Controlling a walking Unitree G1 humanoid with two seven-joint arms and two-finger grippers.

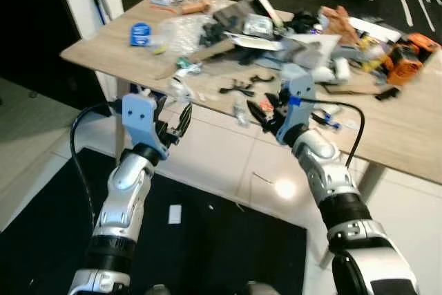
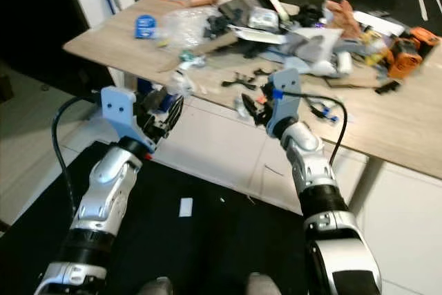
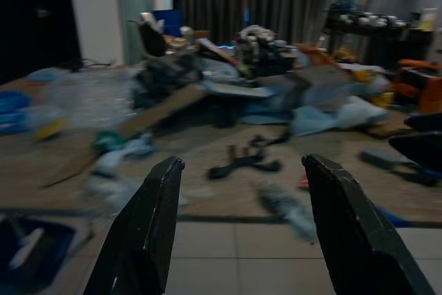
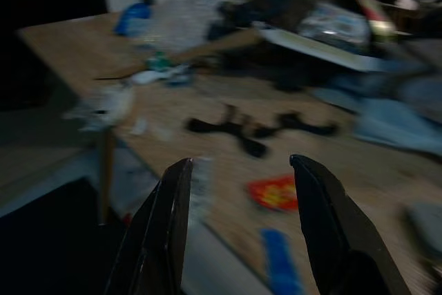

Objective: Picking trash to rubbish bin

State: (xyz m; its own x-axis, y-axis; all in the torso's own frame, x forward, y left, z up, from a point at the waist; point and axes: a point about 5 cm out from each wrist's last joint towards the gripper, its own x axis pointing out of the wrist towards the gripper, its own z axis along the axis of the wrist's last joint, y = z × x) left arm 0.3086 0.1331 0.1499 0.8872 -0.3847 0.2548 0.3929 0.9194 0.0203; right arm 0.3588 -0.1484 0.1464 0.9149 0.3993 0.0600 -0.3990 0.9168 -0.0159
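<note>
Both end effectors (image 1: 181, 121) (image 1: 266, 112) open, facing cluttered table (image 1: 103, 50).

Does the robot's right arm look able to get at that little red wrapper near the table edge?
Probably yes. The right tool is open and aimed at the red wrapper, with only bare wooden table between them; nothing covers it.

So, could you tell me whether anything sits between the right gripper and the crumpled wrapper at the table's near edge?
Nothing visible does. The right gripper hovers open at the table edge, and the crumpled wrapper lies just to its left with only bare wood between them. The black clips lie farther back, out of the path.
</note>
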